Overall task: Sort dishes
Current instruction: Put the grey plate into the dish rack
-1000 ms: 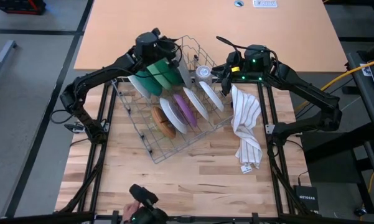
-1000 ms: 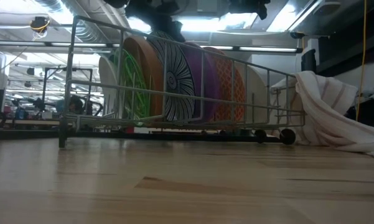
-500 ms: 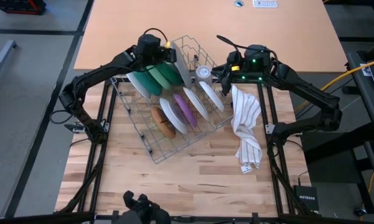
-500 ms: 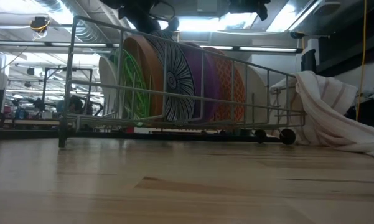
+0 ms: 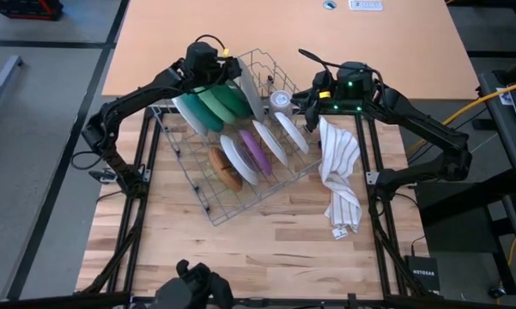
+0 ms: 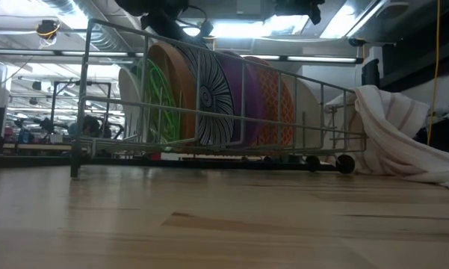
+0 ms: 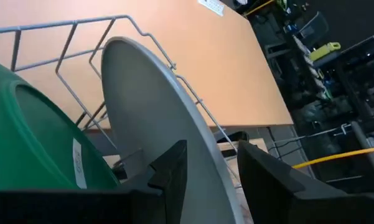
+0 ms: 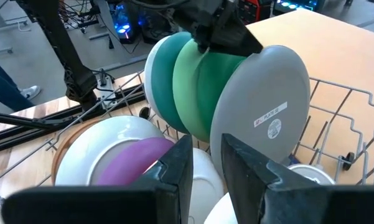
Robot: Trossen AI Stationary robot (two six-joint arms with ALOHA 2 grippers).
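The left end effector (image 7: pixel 211 177), fingers parted, straddles the grey plate (image 7: pixel 155 118) in the rack (image 5: pixel 240 150); the right end effector (image 8: pixel 205 168) hangs narrowly open nearby.

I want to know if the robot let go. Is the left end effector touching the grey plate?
Cannot tell. In the left wrist view the left end effector straddles the grey plate rim, but no contact or gap shows plainly.
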